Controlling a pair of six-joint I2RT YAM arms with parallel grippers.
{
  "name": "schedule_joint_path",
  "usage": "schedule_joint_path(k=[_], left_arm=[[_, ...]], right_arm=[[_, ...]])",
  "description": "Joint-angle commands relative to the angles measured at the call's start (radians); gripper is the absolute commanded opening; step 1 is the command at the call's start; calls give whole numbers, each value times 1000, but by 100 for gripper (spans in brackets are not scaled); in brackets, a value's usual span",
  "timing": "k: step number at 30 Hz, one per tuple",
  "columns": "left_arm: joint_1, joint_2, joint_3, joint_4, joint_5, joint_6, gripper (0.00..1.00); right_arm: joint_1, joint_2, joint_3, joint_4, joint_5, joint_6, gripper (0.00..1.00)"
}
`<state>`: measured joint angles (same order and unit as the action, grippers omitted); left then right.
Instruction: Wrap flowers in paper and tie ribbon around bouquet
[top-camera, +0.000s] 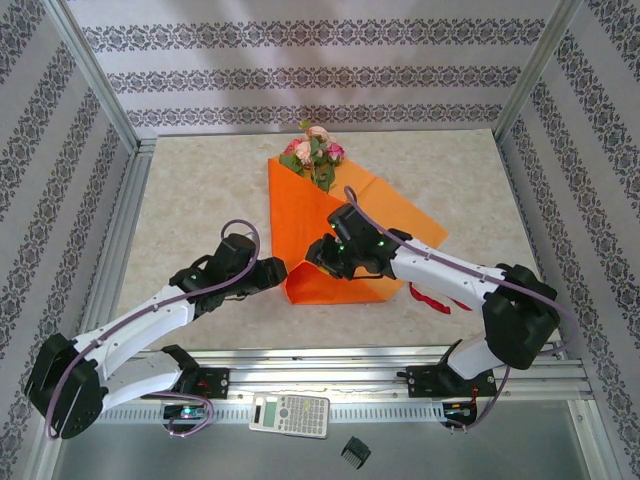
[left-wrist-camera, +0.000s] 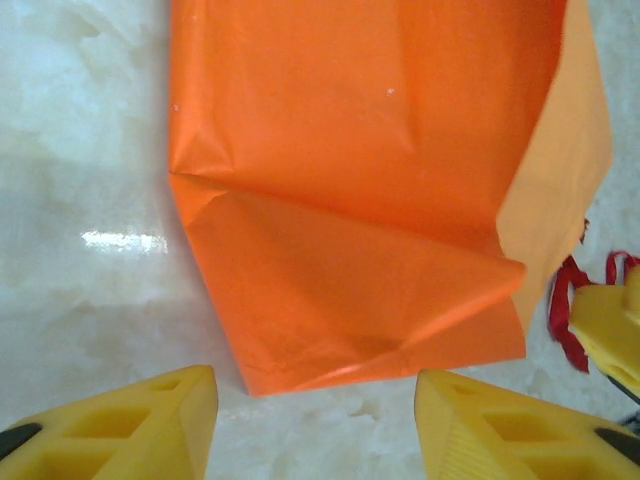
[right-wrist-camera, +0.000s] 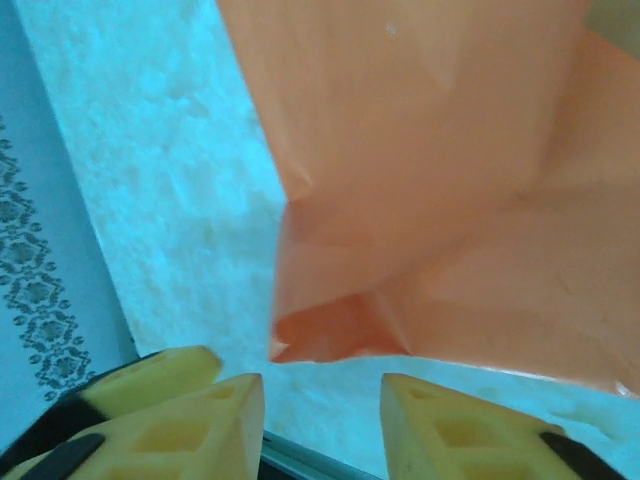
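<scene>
Both jaw pairs apart, empty: left gripper (top-camera: 278, 272) beside paper (top-camera: 300, 220) near corner, right gripper (top-camera: 322, 256) over near fold. At far end, flowers (top-camera: 315, 155) poke out. Pinch loose flap low, fold snugly.

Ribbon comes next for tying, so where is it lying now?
In the top view the ribbon lies on the table right of the paper's near edge, beside the right arm.

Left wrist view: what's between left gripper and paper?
Only bare table separates the left gripper from the near edge of the orange paper, per the left wrist view.
</scene>
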<state>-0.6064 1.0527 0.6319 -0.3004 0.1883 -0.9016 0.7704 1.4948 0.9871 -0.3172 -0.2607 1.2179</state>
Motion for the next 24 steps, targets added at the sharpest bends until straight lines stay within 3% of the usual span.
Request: schedule_joint_path(k=[1,5,8,12,15,20,24], left_arm=[[2,-27,9,-62,32,102,58],[-29,8,73,-98,42,238,59],[-131,84,176,-189,-63,424,60],[-193,184,264,-255,-205,622,64],[-200,265,307,-270,-246,726,66],[-210,400,352,-248,-287,805,66],[-217,453,402,-269,-412,798,58]], right_arm=[[16,-27,-78,18,47,13,37],[15,-129,-88,-12,139,-30,48],[-12,-212,-106,-74,204,-26,48],[-83,-262,-186,-74,148,19,44],[-99,-267,-206,-75,117,34,44],[-98,-233,-231,-27,59,94,36],[-92,-199,-225,-4,40,96,35]])
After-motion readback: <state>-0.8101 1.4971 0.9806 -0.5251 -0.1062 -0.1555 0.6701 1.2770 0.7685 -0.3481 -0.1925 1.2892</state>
